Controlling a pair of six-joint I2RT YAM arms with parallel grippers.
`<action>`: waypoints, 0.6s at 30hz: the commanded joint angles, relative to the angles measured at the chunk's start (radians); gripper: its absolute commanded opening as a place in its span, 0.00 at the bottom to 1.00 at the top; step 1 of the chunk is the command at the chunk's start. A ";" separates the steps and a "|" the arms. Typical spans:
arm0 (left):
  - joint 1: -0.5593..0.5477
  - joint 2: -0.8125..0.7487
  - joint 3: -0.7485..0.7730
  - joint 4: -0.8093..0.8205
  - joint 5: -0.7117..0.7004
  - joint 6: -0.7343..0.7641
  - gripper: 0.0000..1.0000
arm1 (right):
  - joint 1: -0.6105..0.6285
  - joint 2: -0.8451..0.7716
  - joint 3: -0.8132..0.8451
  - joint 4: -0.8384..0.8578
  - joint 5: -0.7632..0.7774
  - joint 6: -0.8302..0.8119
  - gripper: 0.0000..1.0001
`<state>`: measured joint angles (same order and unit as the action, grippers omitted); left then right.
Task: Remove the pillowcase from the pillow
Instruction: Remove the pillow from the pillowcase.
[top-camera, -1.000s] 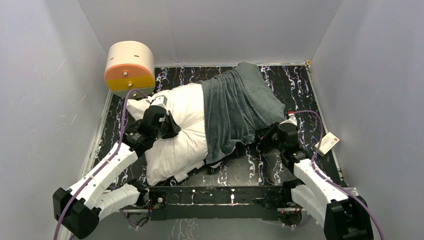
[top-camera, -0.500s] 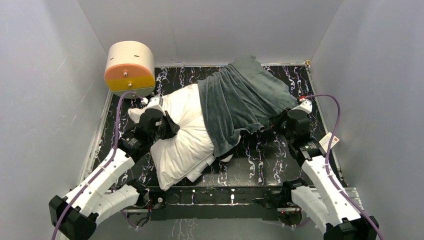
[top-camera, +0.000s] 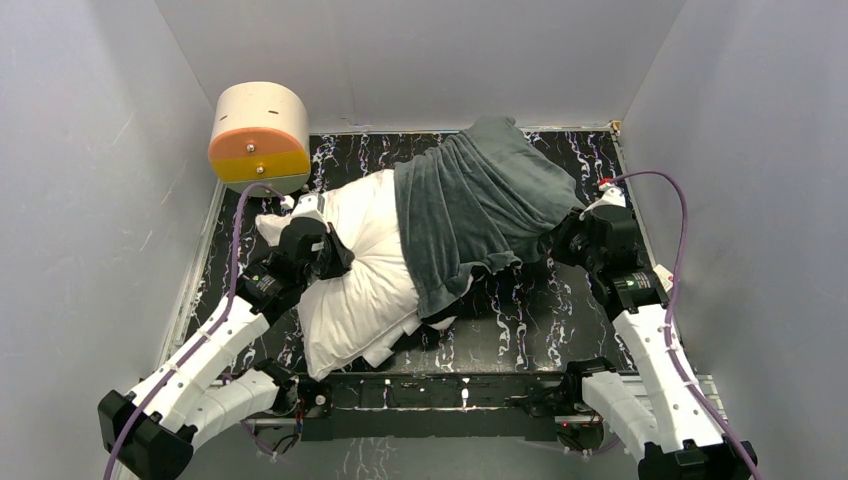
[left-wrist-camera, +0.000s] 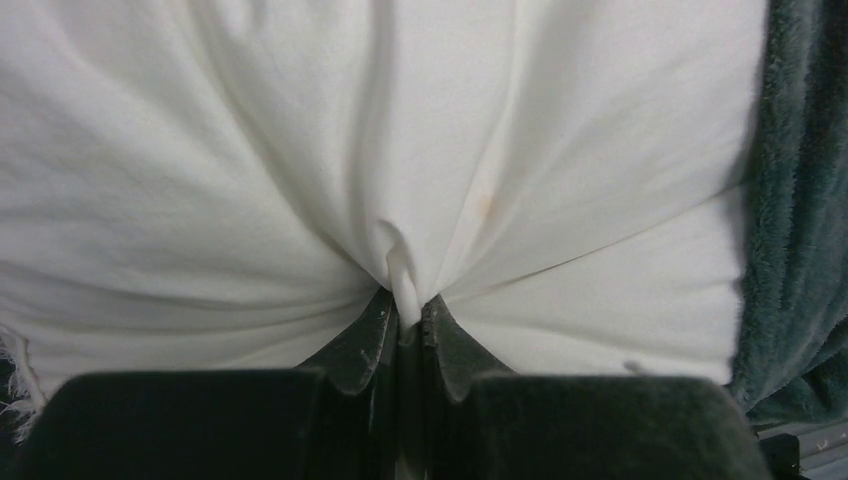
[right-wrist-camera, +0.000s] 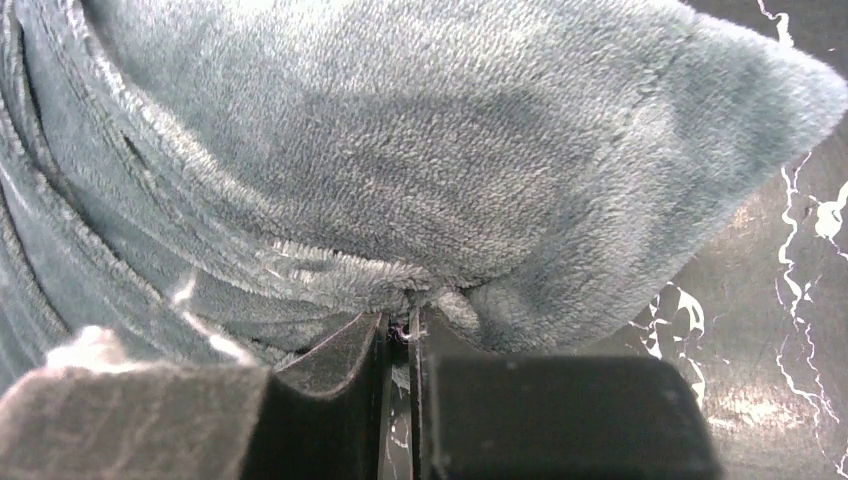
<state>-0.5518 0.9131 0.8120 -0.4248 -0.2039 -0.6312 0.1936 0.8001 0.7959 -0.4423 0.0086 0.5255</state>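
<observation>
Evidently, the plump white pillow (left-wrist-camera: 400, 130) is pinched as anchor by the left tool (left-wrist-camera: 405, 305); the grey-green plush pillowcase (right-wrist-camera: 450, 150) is clamped for pulling by the right tool (right-wrist-camera: 398, 325).

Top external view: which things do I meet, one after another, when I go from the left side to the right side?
cylinder → left gripper, shut on the pillow → pillowcase → right gripper, shut on the pillowcase's edge.
</observation>
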 joint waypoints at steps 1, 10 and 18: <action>0.021 0.018 -0.028 -0.216 -0.116 0.079 0.00 | -0.008 -0.040 0.094 -0.023 -0.113 -0.043 0.15; 0.021 0.037 -0.023 -0.230 -0.165 0.078 0.00 | -0.008 -0.124 0.121 -0.073 0.764 -0.008 0.11; 0.022 0.034 -0.029 -0.207 -0.137 0.091 0.00 | -0.008 -0.074 0.130 -0.090 0.485 -0.067 0.38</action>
<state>-0.5522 0.9318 0.8261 -0.4358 -0.2184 -0.6125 0.2131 0.7509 0.8642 -0.6106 0.4774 0.5148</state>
